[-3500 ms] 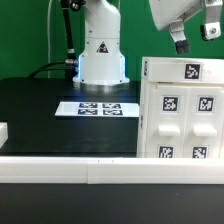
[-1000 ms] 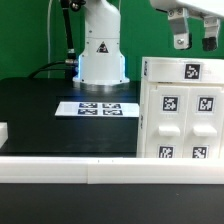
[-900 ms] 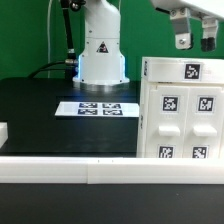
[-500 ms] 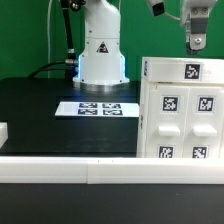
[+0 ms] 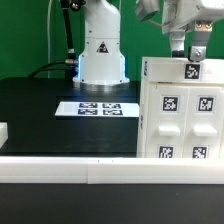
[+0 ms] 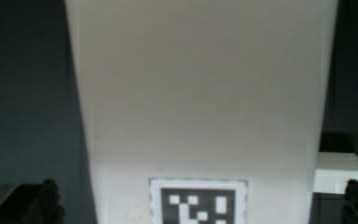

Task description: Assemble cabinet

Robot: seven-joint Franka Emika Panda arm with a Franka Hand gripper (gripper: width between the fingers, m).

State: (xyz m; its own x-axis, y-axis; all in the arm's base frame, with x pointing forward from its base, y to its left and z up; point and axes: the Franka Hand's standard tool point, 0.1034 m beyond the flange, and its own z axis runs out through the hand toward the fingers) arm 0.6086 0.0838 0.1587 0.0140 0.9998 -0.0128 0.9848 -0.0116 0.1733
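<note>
In the exterior view, the cabinet (image 5: 181, 110) stands upright on the black table (image 5: 40, 115), beside the marker board (image 5: 99, 108). The gripper (image 5: 187, 54) hangs just above the cabinet's top, jaws parted and holding nothing. In the wrist view, the cabinet (image 6: 194, 110) fills the frame between the dark fingers (image 6: 25, 200).

So the non-furniture stuff: a black table (image 5: 40, 115) takes up most of the scene, well below the claw. The marker board (image 5: 99, 108) lies flat on it, down and toward the exterior view's left of the claw. A white rail (image 5: 60, 168) runs along the near edge, far below the claw, with a small white block (image 5: 3, 131) at the far left.
</note>
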